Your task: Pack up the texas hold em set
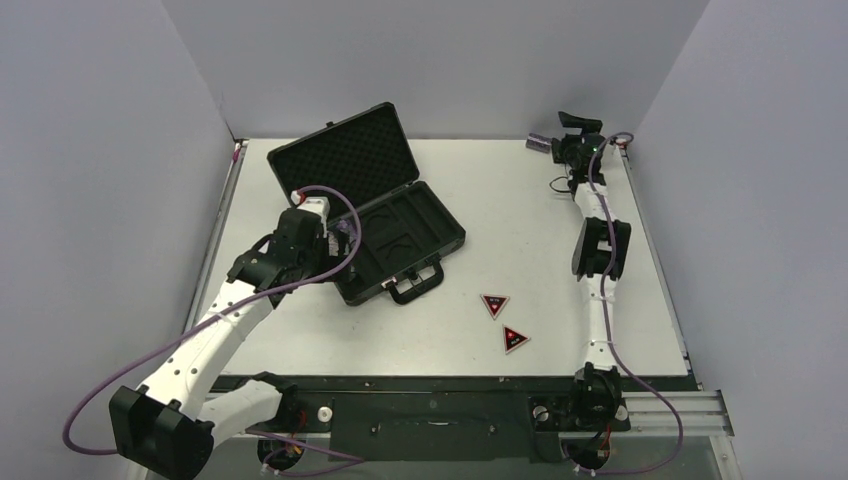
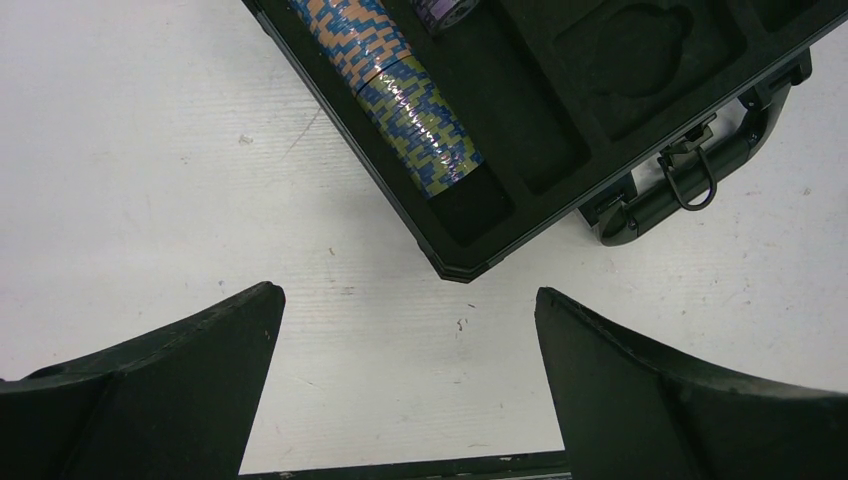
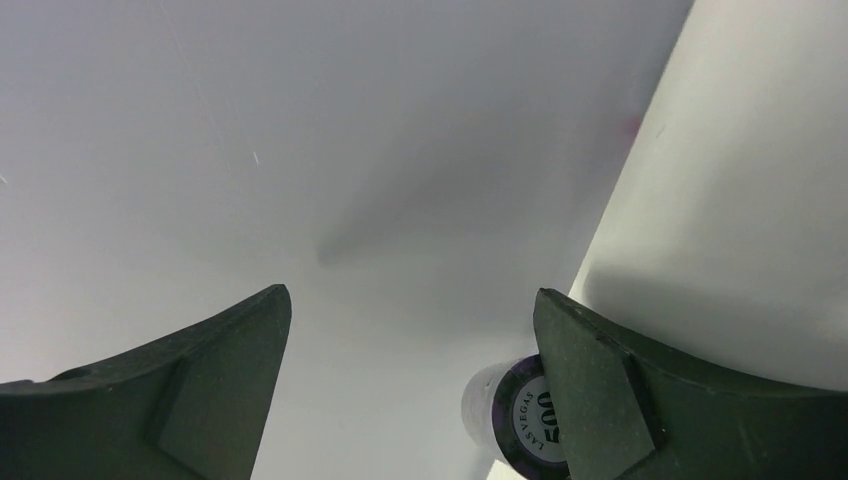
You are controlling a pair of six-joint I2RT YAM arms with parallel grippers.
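The black briefcase [image 1: 400,225] lies open left of centre, its foam lid propped up behind. In the left wrist view, blue-and-yellow chip stacks [image 2: 405,95] lie end to end in a slot of the briefcase [image 2: 560,120]. My left gripper [image 2: 405,295] is open over bare table just off the case's near corner; from above it [image 1: 335,235] hangs over the case's left end. Two red-and-black triangular tokens [image 1: 495,304] [image 1: 515,338] lie loose right of the handle. My right gripper [image 1: 572,140] is open in the far right corner, a purple-and-white chip stack [image 3: 510,410] [image 1: 538,145] against its right finger.
Grey walls enclose the table; the back wall [image 3: 300,120] and right wall [image 3: 740,200] stand close around my right gripper. The case's handle [image 2: 690,175] faces the near side. A metal rail [image 1: 660,405] runs along the front edge by the arm bases.
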